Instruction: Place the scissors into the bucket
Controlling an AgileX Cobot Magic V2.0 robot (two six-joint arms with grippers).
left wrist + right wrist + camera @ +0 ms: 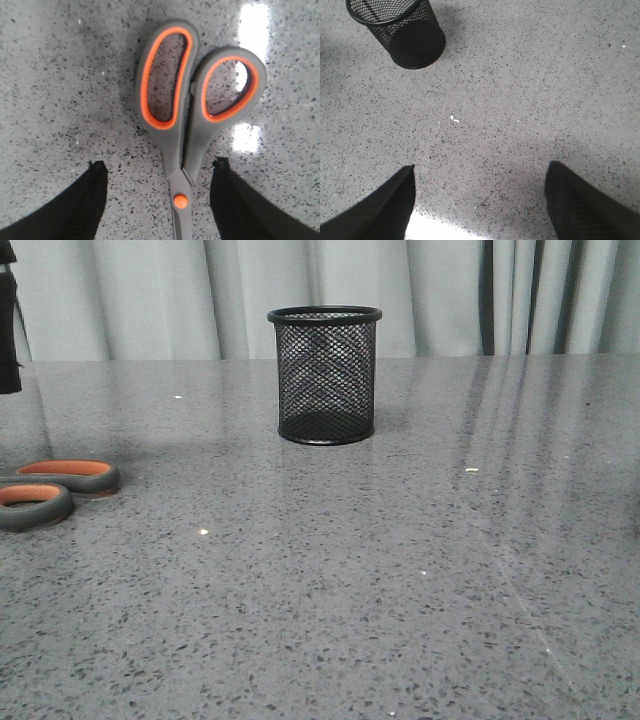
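Observation:
The scissors (45, 490) lie flat at the table's left edge in the front view; only their grey, orange-lined handles show there. In the left wrist view the scissors (172, 125) lie closed on the speckled table, the orange pivot dot between my fingers. My left gripper (160, 167) is open above them, one finger on each side, not touching. The bucket (324, 375), a black wire-mesh cup, stands upright at the far middle of the table and is empty; it also shows in the right wrist view (400, 30). My right gripper (480, 170) is open and empty over bare table.
The grey speckled table (400, 570) runs to a pale curtain (150, 290) at the back. A dark part of my left arm (8, 330) shows at the far left edge. Small white specks (472, 470) lie on the table.

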